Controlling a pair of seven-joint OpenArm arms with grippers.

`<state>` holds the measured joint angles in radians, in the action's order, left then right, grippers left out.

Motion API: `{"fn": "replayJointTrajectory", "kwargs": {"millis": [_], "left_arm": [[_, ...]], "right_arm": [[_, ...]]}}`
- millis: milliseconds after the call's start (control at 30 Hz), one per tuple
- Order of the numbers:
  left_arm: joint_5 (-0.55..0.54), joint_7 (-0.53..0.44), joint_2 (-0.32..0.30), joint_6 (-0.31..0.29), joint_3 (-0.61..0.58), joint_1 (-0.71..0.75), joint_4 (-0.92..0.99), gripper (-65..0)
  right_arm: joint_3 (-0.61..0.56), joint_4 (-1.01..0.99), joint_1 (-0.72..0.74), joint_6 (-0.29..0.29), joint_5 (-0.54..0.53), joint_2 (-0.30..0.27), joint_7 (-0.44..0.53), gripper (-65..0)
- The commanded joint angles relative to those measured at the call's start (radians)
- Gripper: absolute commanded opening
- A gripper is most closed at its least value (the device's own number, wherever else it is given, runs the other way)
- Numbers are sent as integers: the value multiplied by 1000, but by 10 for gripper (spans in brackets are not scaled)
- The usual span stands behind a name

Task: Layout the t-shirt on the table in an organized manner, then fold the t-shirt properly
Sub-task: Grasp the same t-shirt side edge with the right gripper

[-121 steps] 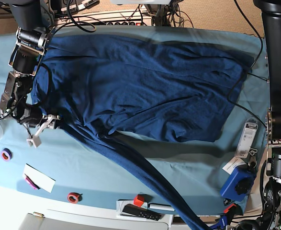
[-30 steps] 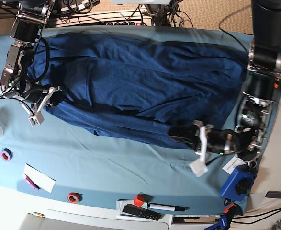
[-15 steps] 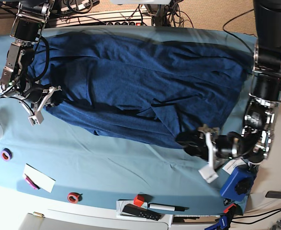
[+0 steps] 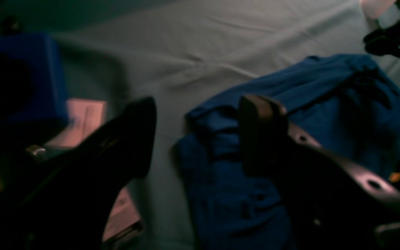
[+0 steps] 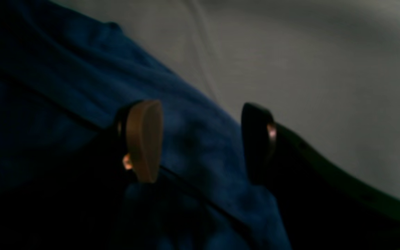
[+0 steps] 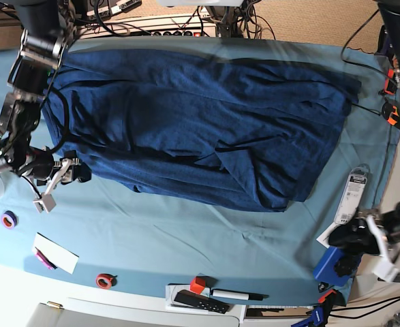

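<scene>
Base view shows the t-shirt [image 6: 200, 129] spread crosswise on the surface [image 6: 186, 231], nearer the right tool [image 6: 56, 180] at its edge than the left tool [image 6: 373, 242], both with fingers apart, empty.

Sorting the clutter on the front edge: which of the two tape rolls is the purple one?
The purple roll lies at the table's far left edge, below the right gripper. The other roll, nearer the centre, is red.
</scene>
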<state>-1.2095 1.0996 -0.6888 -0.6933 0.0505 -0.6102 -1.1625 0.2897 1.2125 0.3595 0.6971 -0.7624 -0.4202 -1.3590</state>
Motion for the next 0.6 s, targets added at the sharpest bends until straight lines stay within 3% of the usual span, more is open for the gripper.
{"fn": "replayJointTrajectory", "kwargs": {"millis": [0, 100, 300, 567], "left_arm": [[-24, -23, -36, -5, 14, -32, -14, -277], [-24, -23, -69, -5, 14, -32, -14, -277], [-24, -23, -87, -5, 14, -32, -14, -277], [-24, -23, -85, -5, 14, -32, -14, -277]], "right_arm": [[4, -36, 44, 1, -48, -27, -5, -297], [4, -212, 113, 1, -114, -41, -37, -297], [4, -505, 232, 1, -117, -65, -37, -297], [-18, -534, 253, 1, -169, -72, -37, -298]]}}
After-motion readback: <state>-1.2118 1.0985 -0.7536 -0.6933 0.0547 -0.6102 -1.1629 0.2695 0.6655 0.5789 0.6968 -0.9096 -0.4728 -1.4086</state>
